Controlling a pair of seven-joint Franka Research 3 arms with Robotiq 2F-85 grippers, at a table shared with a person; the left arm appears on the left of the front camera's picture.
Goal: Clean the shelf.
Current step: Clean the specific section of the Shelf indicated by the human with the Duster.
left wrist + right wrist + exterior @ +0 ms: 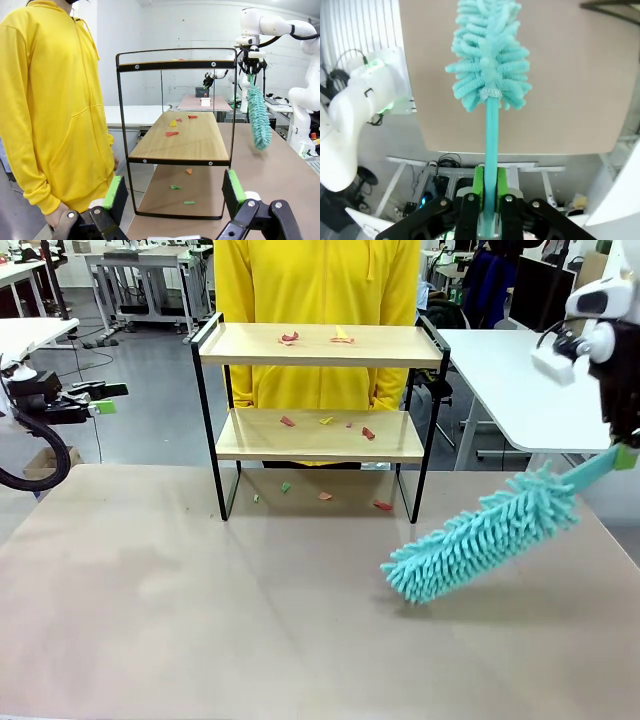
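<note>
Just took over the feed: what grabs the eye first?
The fluffy teal duster, clamped by its handle in the right gripper, hangs tilted over the right of the table. Behind it, the two-tier shelf has coloured scraps on both boards, with a person in yellow standing beyond.

Person (316,290): head cut by top edge, lower body behind shelf (400,345).
Duster (489,55): tip in full view, handle end inside right pincer (490,177).
Scraps (288,338): too small to identify.

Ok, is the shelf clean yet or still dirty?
Still dirty: coloured scraps lie on both boards of the shelf, and the duster in the right pincer hangs clear of it.
</note>
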